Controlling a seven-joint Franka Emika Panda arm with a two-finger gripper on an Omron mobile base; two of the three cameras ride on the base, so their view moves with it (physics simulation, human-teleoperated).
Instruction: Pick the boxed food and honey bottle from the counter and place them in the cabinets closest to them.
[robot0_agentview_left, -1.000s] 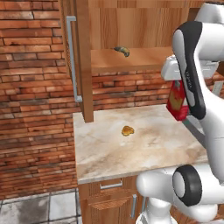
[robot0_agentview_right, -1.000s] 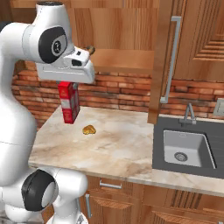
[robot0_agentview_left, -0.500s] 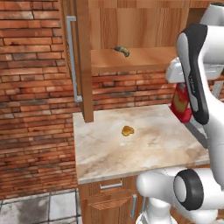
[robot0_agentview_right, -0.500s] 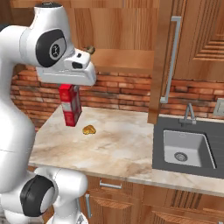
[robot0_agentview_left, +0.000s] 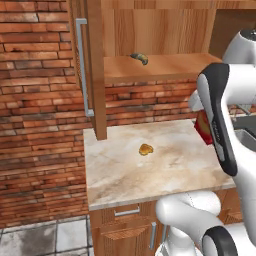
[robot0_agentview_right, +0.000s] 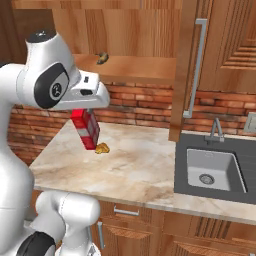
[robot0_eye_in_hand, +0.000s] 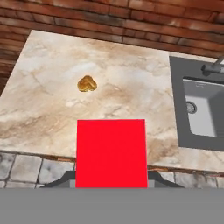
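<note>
The tool (robot0_agentview_right: 86, 116) is pinching the bright red rectangular carton of boxed food (robot0_agentview_right: 85, 129) by its upper end, the jaws pressed against its sides. The carton hangs below the tool, tilted, clear of the desk (robot0_agentview_right: 130, 170). A grip at the top keeps the carton's base free, which suits setting it down on a shelf.

Directly beneath the carton lies the beige marbled stone surface of the desk. Some way from the carton's lower end, resting on the desk, sits a small golden-brown round lump (robot0_agentview_right: 102, 148); it is the honey bottle.

Above and behind the tool, the brown wooden cabinet (robot0_agentview_left: 150, 30) stands open, its plain wood shelf (robot0_agentview_left: 160, 67) exposed. A small dark curved object (robot0_agentview_left: 139, 58) rests on that shelf. The shelf is judged to be the nearest placement target, so the lift likely serves to bring the carton up to shelf height.

Well to one side of the tool, a grey sink (robot0_agentview_right: 215, 172) is set into the desk.
</note>
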